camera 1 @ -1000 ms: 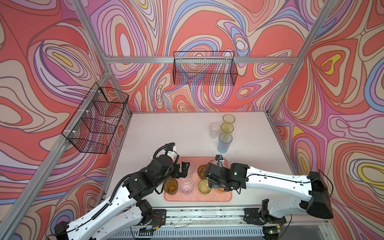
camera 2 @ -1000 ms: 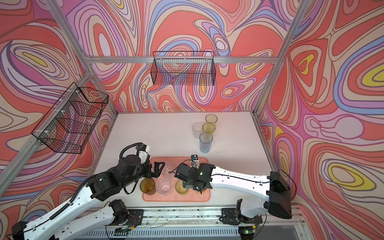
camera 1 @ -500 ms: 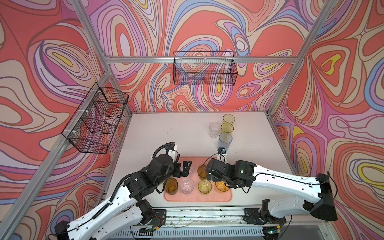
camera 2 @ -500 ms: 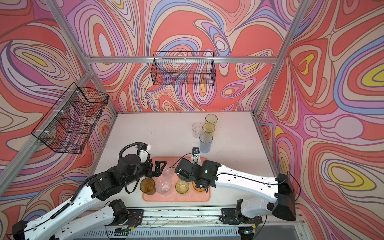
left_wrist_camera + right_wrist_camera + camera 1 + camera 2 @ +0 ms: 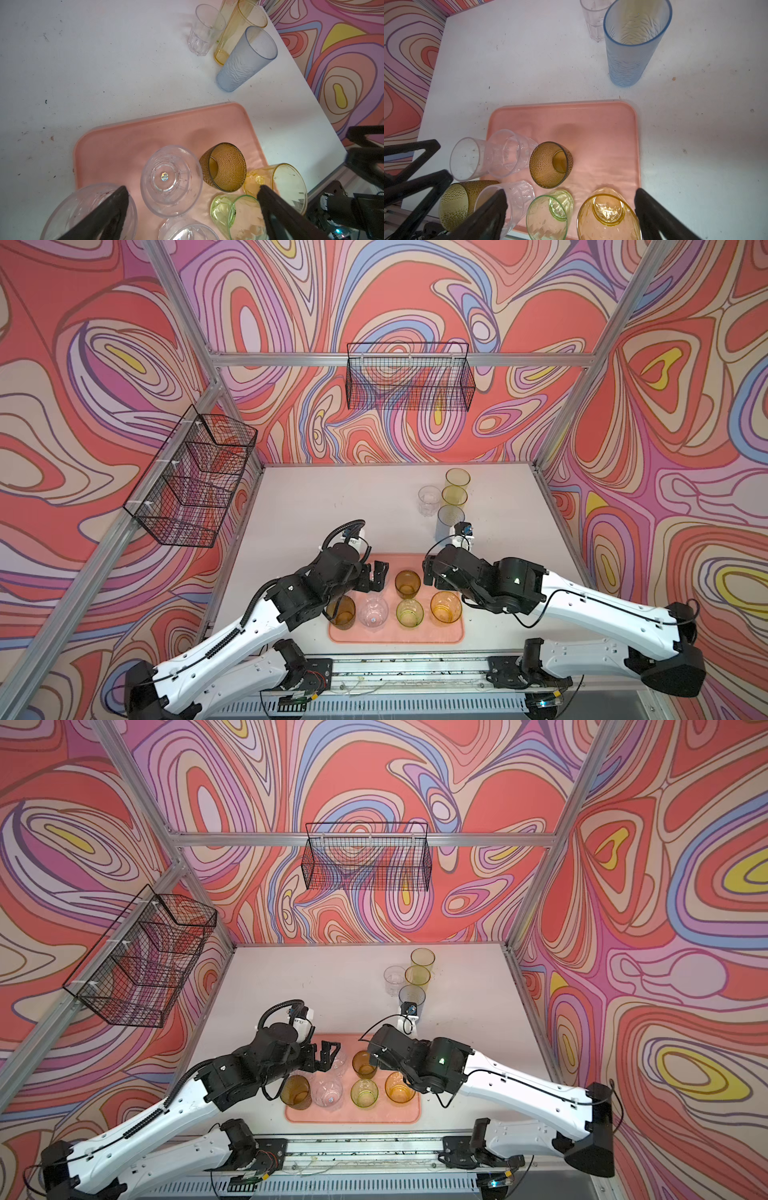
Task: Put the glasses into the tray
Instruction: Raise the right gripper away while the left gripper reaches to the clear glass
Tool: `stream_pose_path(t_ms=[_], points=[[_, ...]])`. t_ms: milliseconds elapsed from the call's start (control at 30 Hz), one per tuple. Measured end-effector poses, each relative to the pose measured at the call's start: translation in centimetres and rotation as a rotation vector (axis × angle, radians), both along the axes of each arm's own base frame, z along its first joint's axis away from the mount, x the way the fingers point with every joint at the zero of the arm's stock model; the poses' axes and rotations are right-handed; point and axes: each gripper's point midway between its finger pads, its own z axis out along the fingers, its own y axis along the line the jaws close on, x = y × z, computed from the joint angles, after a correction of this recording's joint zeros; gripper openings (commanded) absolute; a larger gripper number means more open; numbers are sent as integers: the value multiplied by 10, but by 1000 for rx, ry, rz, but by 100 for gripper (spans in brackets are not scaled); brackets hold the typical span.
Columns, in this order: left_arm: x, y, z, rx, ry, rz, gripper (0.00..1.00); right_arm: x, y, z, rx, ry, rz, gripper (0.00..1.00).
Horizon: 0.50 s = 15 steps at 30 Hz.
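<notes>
The salmon-pink tray (image 5: pixel 395 637) lay against the near edge of the bench (image 5: pixel 332 506), about midway along it. Along the tray's near side in both top views stood an upright row of four glasses: a brown glass (image 5: pixel 340 612) at the left end, partly under the left arm (image 5: pixel 249 626), then a clear glass (image 5: pixel 374 611), a green glass (image 5: pixel 409 612) and an orange glass (image 5: pixel 446 607) at the right end. Behind that row, near the tray's middle, stood a second brown glass (image 5: pixel 407 584), with another clear glass (image 5: pixel 338 1061) just to its left. A third clear glass (image 5: pixel 467 160) showed at the tray's left edge; whether it stood inside the rim could not be told. The left fingers (image 5: pixel 379 572) hung over the tray's far left part, spread wide and pinching nothing, with a clear glass below the gap and touching neither finger. The right fingers (image 5: pixel 488 214) were likewise spread wide, gripping nothing, above the tray's right end with the orange glass beneath the gap. Four glasses were not yet in the tray. They stood on the bench beyond the tray's far right corner: a tall pale blue glass (image 5: pixel 450 520) nearest the tray, then two yellow glasses (image 5: pixel 454 495) in line toward the far edge, and a short clear tumbler (image 5: pixel 429 501) just beside the nearer yellow one.
</notes>
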Motion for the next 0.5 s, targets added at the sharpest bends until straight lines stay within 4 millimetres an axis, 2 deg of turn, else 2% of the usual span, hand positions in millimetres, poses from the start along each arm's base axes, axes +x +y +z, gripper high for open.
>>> stream_pose_path(t_ms=[133, 300, 500], points=[[15, -8, 5, 25, -19, 8, 100, 2, -9, 2, 10, -22, -7, 98], [44, -17, 20, 42, -44, 33, 100, 7, -16, 5, 1, -70, 5, 98], [82, -25, 31, 63, -58, 57, 100, 26, -29, 14, -16, -117, -17, 98]])
